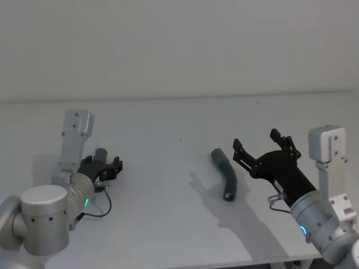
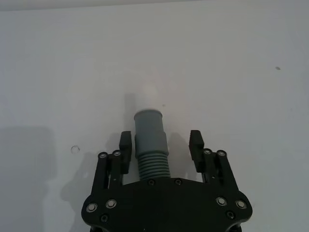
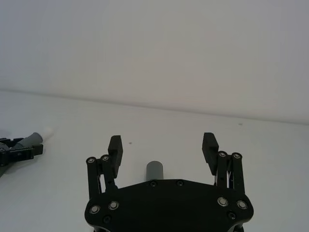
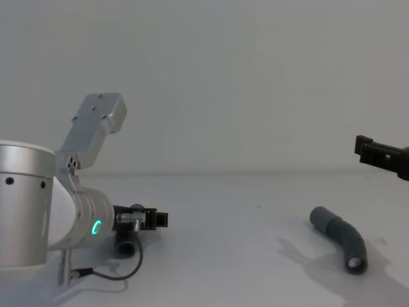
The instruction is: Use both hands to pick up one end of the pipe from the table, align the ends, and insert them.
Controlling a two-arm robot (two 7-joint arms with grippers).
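White matte table (image 1: 168, 126) meets a bare pale wall (image 1: 179, 45), and we see the left gripper (image 2: 161, 143) released astride the ribbed pipe piece (image 2: 150, 133), the right gripper (image 1: 257, 140) spread wide above the bent grey piece (image 1: 226, 174).

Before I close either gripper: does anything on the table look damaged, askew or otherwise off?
Nothing stands out. Both pieces lie intact on the table: the ribbed piece between the fingers of the open left gripper, the bent piece beside the raised, open right gripper.
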